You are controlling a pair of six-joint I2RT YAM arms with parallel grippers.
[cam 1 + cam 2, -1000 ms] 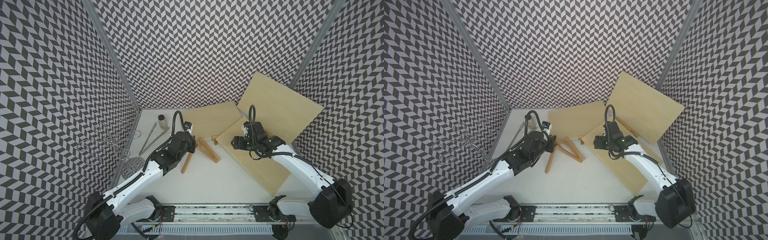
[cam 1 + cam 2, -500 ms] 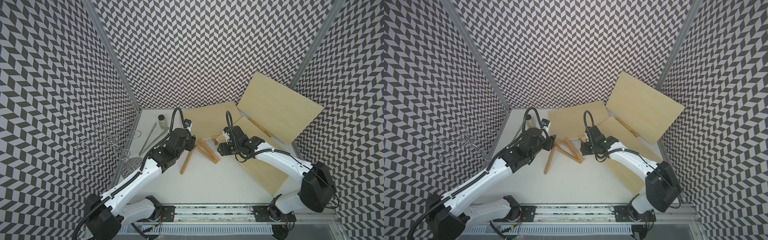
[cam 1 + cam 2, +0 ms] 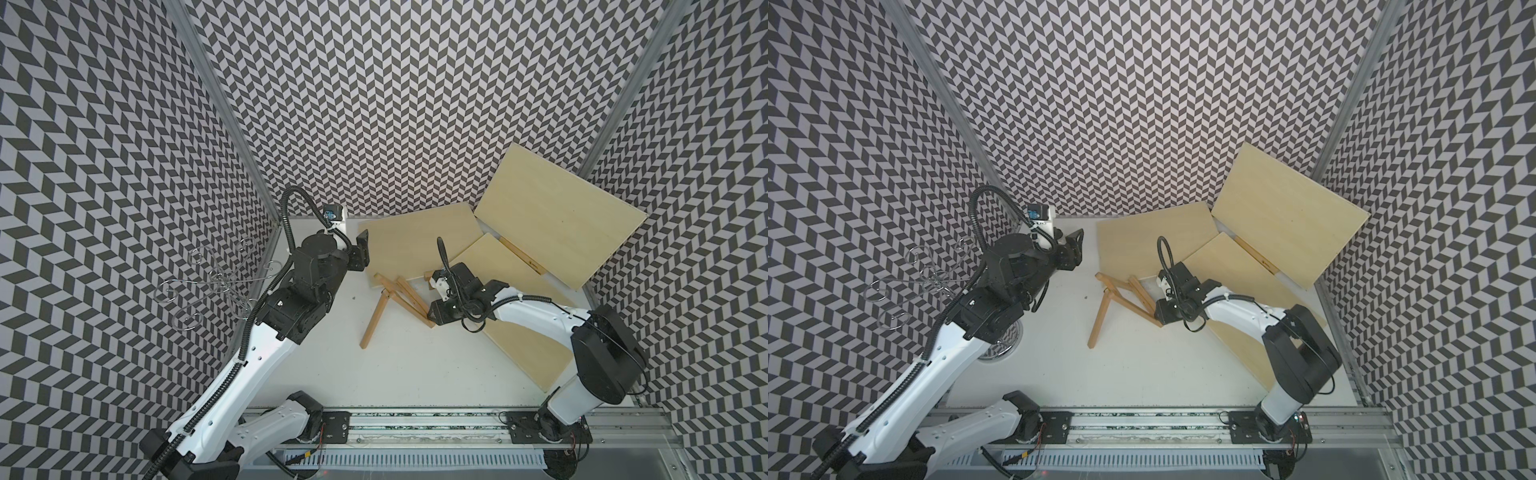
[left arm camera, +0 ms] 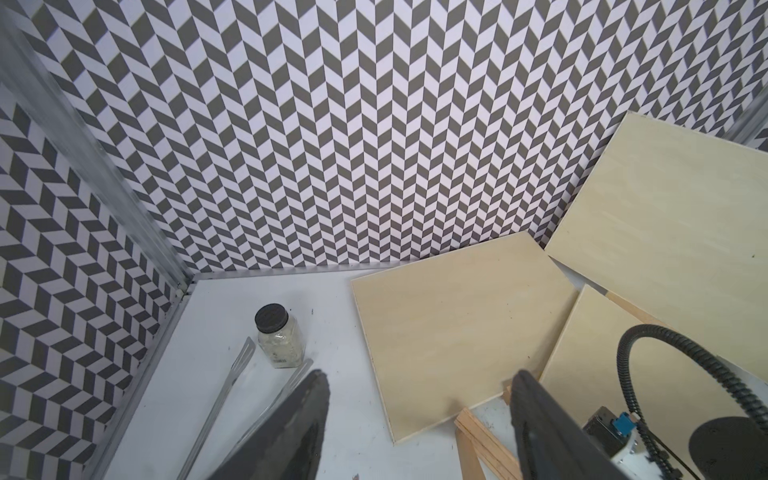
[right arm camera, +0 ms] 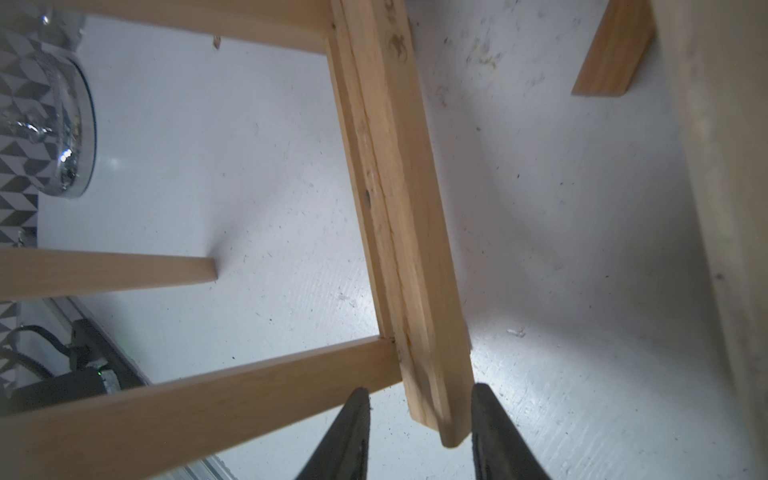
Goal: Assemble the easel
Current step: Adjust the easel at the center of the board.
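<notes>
The wooden easel [image 3: 376, 319] lies flat in the middle of the table, one leg splayed toward the front; both top views show it [image 3: 1100, 319]. My right gripper [image 3: 434, 318] is low at the right end of its ledge bar. In the right wrist view that bar's end [image 5: 395, 208] sits between the fingers of the right gripper [image 5: 419, 388]. It touches one finger [image 5: 486, 415] and stands a little apart from the other, so the grip is open. My left gripper [image 3: 361, 253] hangs open and empty above the table, behind and left of the easel [image 4: 478, 432].
One plywood board [image 3: 419, 245] lies flat at the back, another [image 3: 557, 216] leans on the right wall, and a third [image 3: 519, 328] lies under the right arm. A jar [image 4: 278, 340] and metal tongs [image 4: 224, 399] sit in the back left corner. A wire rack [image 3: 216, 282] stands at the left of the table.
My left gripper opened, let go of the easel and drew up and back. My right arm swung left off the board to the easel's bar end, its jaws narrowing.
</notes>
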